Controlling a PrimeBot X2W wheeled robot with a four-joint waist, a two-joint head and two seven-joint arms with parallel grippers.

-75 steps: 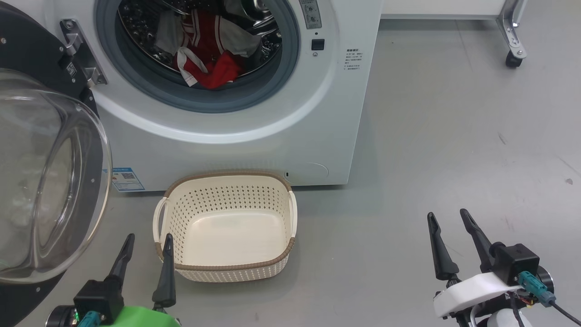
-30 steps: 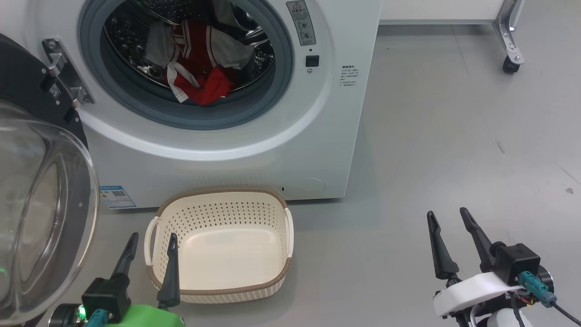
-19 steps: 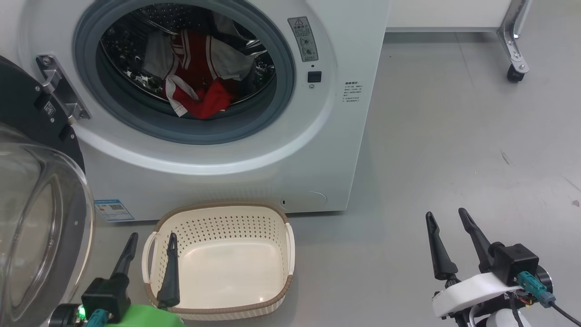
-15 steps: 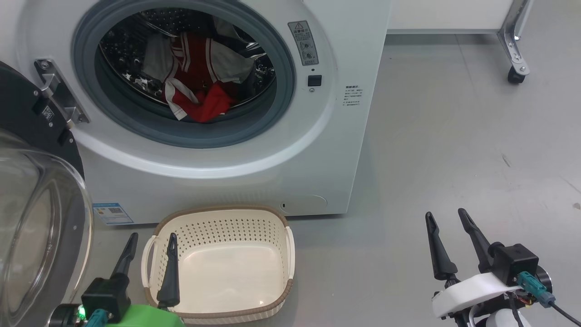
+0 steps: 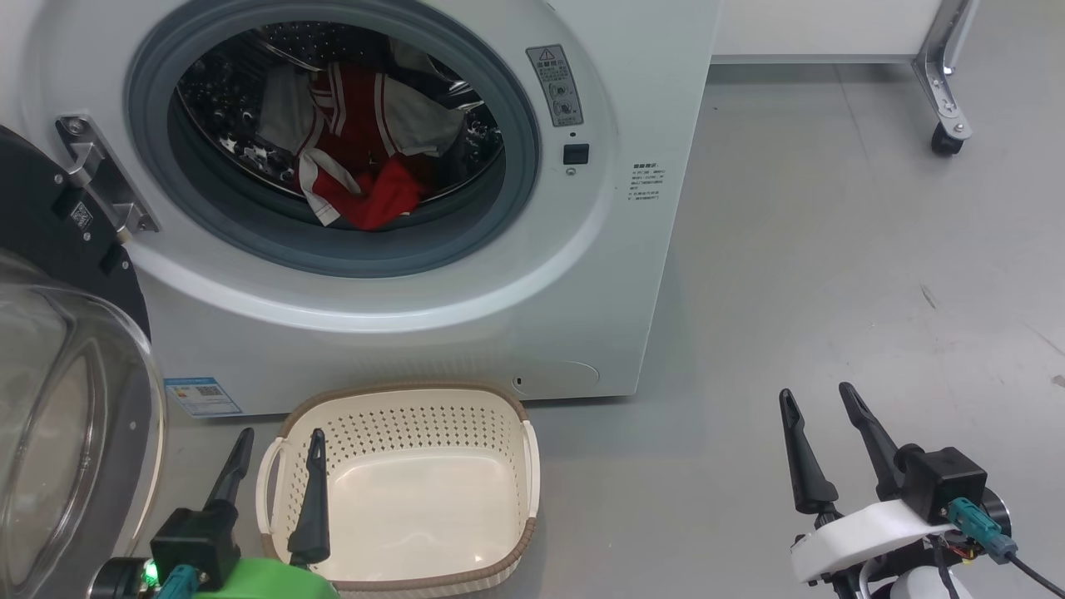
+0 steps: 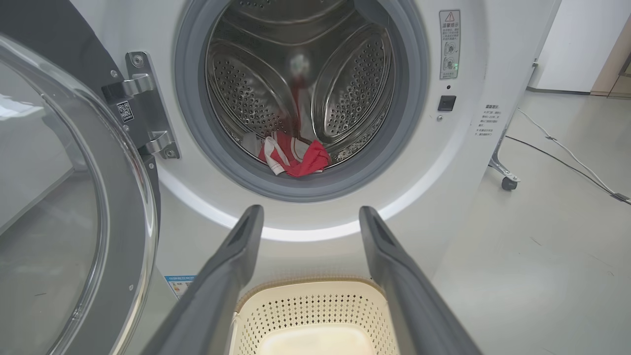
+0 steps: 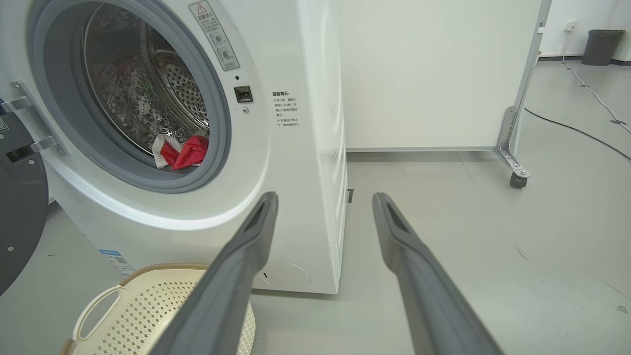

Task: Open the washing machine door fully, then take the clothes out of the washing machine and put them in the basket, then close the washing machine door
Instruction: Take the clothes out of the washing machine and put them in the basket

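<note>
Fingers point(image 5: 312, 499) of the left gripper point(image 5: 280, 434) stand apart and hold nothing. They are low at the near left of the scene, one of them overlapping the basket's left side in the head view; contact cannot be confirmed. The right gripper point(image 5: 815, 391) is likewise spread and empty above bare floor point(image 5: 832, 249), well apart from the machine, judged parked out of the way.

The washing machine point(image 5: 632, 100) faces the robot with its mouth exposed. The washing machine door point(image 5: 66, 416) hangs on its hinge point(image 5: 96, 179) to the left, with its glass bowl bulging toward the camera and its black ring clear of the opening. It is judged open wide enough that the reach path is unobstructed, so the first step looks complete.

The basket point(image 5: 399, 388) sits on the floor just in front of the machine, below the opening. It is empty. The placement is judged deliberate, since garments lifted over the gasket point(image 5: 516, 166) have only a short drop.

The clothes point(image 5: 366, 175) lie heaped at the bottom front of the drum, red with white trim, none over the lip. In the left wrist view they show directly between that arm's fingers, suggesting the left arm is lined up for the first reach. Removal has not yet begun.
</note>
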